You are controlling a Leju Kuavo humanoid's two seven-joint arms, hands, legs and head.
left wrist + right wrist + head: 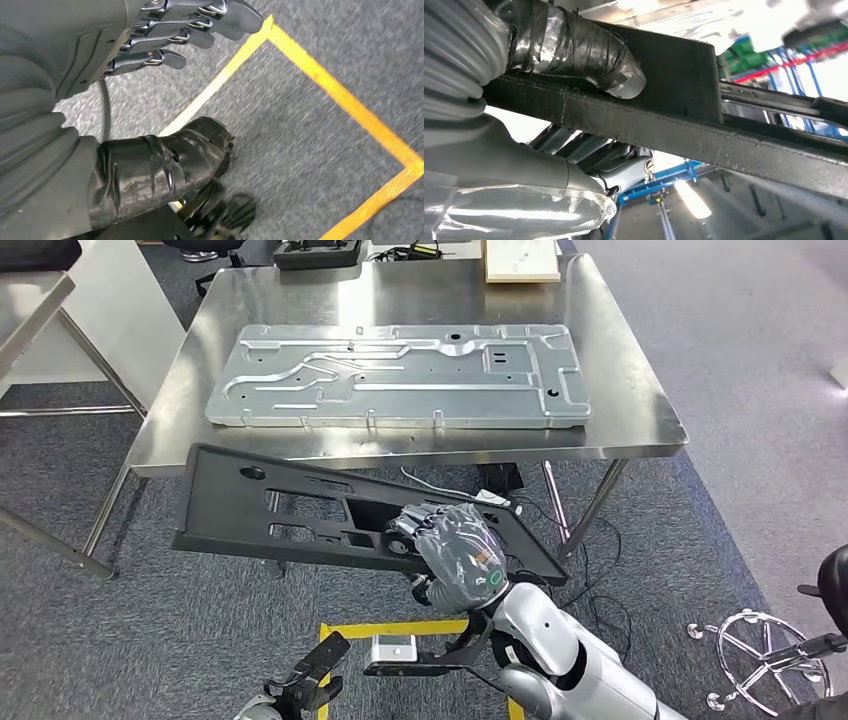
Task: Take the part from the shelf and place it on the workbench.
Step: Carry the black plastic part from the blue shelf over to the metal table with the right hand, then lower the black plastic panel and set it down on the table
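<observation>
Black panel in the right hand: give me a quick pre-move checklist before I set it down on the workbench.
1. Right hand grips the black panel: ok, fingers on top, thumb underneath.
2. Panel level: not ok, it slants.
3. Panel over the workbench: not ok, it is short of the near edge.
4. Landing spot free: not ok, a silver metal plate covers the middle.
5. Left hand clear: ok, low over the carpet, holding nothing.

I see the metal panel (400, 375) lying on the surface (640, 410); my right hand (455, 545) holds the part (250, 505) just before its near edge.
</observation>
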